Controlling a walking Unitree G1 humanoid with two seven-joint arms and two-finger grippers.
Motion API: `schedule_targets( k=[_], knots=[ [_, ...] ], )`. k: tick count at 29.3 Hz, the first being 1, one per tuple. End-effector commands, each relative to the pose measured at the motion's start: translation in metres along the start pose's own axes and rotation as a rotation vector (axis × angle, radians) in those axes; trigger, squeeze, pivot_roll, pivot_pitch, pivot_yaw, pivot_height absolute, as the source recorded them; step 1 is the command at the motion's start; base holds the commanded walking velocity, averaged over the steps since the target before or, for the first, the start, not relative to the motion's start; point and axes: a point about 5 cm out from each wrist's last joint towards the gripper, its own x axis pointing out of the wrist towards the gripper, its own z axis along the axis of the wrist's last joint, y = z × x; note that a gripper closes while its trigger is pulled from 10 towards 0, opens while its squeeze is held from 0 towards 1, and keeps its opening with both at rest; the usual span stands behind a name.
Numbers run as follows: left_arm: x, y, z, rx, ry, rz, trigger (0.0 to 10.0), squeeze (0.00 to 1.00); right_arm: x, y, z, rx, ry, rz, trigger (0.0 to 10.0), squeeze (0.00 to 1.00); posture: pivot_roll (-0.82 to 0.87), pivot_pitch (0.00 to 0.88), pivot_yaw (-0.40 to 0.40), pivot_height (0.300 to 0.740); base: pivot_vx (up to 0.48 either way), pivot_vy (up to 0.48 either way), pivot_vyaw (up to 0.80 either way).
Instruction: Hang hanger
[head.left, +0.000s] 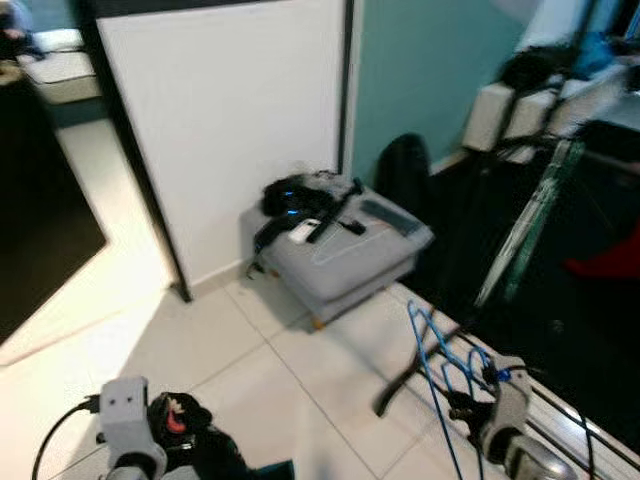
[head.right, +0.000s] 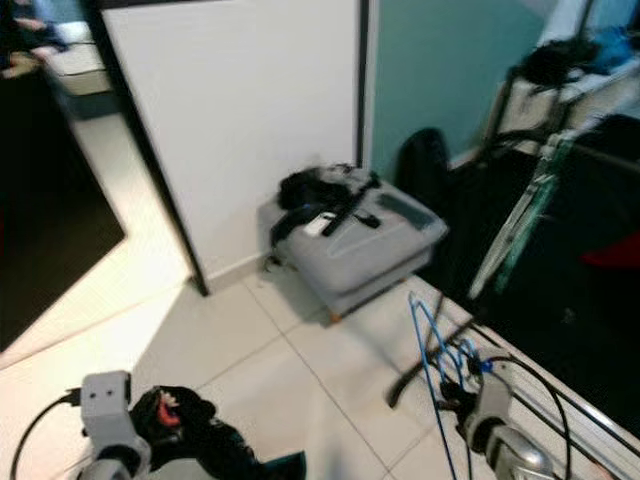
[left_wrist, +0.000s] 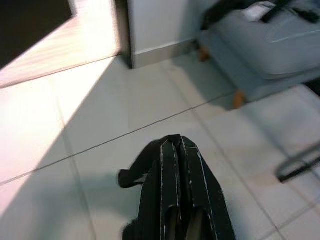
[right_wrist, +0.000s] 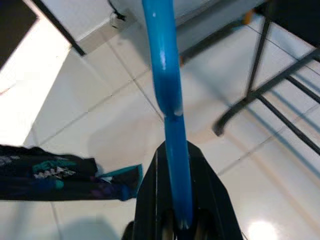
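Note:
A blue wire hanger (head.left: 428, 345) stands upright at the lower right, and my right gripper (head.left: 464, 404) is shut on its lower part. In the right wrist view the blue hanger (right_wrist: 164, 75) rises from between the black fingers (right_wrist: 150, 200). Right of it runs a black rack (head.left: 560, 405) with thin rails, one foot (head.left: 398, 388) on the tiles. My left gripper (left_wrist: 174, 144) is low at the lower left over bare tiles, with its fingers shut on a dark garment.
A grey footstool (head.left: 350, 262) with black straps and bags on top stands against the white wall panel (head.left: 220, 120). A dark garment with teal print (right_wrist: 55, 172) is held off the floor by my left gripper. A green and white pole (head.left: 530, 225) leans at the right.

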Motion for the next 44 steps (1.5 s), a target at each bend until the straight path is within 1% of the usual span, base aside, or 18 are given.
schedule_targets(
  k=[1, 7, 13, 28, 44],
  knots=[
    [0.002, 0.002, 0.004, 0.010, -0.008, 0.003, 10.0, 0.00, 0.002, 0.003, 0.000, -0.001, -0.003, 0.009, 0.0, 0.00, 0.02, 0.000, -0.016, 0.740, 0.000, 0.000, 0.66],
    [0.003, 0.004, 0.005, 0.009, -0.006, 0.003, 10.0, 0.00, 0.003, 0.004, 0.000, 0.000, -0.003, 0.014, 0.0, 0.00, 0.03, 0.000, -0.014, 0.740, 0.000, 0.000, 0.65],
    [0.004, 0.006, 0.007, 0.010, -0.006, 0.008, 10.0, 0.00, 0.006, 0.010, 0.003, -0.003, -0.014, 0.031, 0.0, 0.00, 0.03, 0.000, -0.011, 0.740, 0.000, 0.000, 0.66],
    [0.006, 0.007, 0.010, 0.005, -0.004, 0.012, 10.0, 0.00, 0.009, 0.013, 0.009, -0.011, -0.021, 0.053, 0.0, 0.00, 0.04, 0.000, -0.012, 0.740, 0.000, 0.000, 0.65],
    [0.007, 0.008, 0.011, 0.004, -0.001, 0.013, 10.0, 0.00, 0.009, 0.015, 0.010, -0.016, -0.020, 0.064, 0.0, 0.00, 0.04, 0.000, -0.008, 0.740, 0.000, 0.000, 0.65]
  ],
)
